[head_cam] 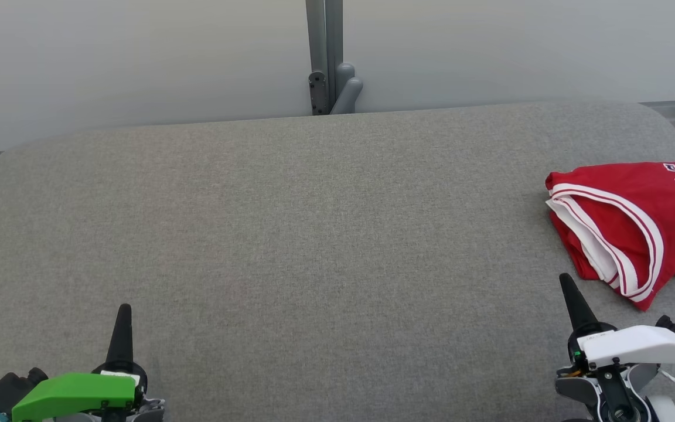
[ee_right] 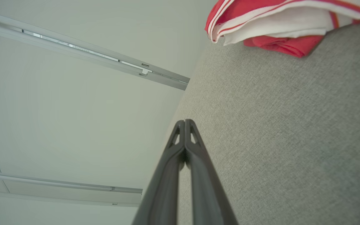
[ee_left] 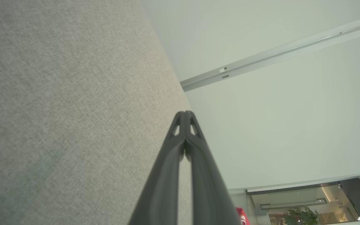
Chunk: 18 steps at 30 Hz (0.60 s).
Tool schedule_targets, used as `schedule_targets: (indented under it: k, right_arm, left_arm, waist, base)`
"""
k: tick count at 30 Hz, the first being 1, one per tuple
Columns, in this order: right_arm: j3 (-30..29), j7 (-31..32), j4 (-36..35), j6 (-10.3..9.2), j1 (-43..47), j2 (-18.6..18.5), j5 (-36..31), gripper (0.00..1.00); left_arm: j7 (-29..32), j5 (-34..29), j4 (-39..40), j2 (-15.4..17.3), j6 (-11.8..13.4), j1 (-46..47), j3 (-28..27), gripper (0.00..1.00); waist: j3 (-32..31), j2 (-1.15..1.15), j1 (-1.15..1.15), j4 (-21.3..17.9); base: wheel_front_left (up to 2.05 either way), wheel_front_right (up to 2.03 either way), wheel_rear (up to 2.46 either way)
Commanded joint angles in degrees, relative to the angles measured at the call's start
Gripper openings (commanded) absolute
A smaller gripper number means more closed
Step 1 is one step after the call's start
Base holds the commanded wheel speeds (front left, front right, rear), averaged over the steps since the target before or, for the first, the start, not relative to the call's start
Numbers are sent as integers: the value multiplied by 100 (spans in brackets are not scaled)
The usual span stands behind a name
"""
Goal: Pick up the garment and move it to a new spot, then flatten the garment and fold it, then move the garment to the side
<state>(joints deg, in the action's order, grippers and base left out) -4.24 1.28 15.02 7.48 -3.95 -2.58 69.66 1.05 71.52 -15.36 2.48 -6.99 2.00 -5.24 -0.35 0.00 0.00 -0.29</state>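
The garment [head_cam: 636, 223] is a red jersey with white and red striped trim and dark lettering, lying folded at the right edge of the grey fabric table [head_cam: 314, 234]. The right wrist view has the garment [ee_right: 280, 25] at its top right. A red sliver of the garment [ee_left: 243, 217] peeks past the fingers in the left wrist view. My right gripper [head_cam: 565, 281] sits shut at the lower right, its tip just below and left of the jersey, apart from it. My left gripper [head_cam: 125, 309] rests shut at the lower left, far from the garment. Both hold nothing.
A grey post with a bracket [head_cam: 329, 58] stands behind the table's far edge, against a pale wall [head_cam: 138, 58]. The table's corners are rounded. A doorway with a plant [ee_left: 302, 215] shows in the left wrist view.
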Motion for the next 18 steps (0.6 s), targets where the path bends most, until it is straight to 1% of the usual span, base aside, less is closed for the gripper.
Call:
schedule_targets:
  k: [1,18]
  right_arm:
    - [-23,39,-73,3,-110,-33,129,0]
    - [-113,261,-156,3,-112,-39,1047,0]
  left_arm:
    - [27,119,61,46,-23,141,-22,0]
    - [248,977,177,51,-44,199,-70,0]
  waist:
    - [1,0,0,1]
    - [19,0,0,11]
  base:
    - [0,0,0]
    - [0,0,0]
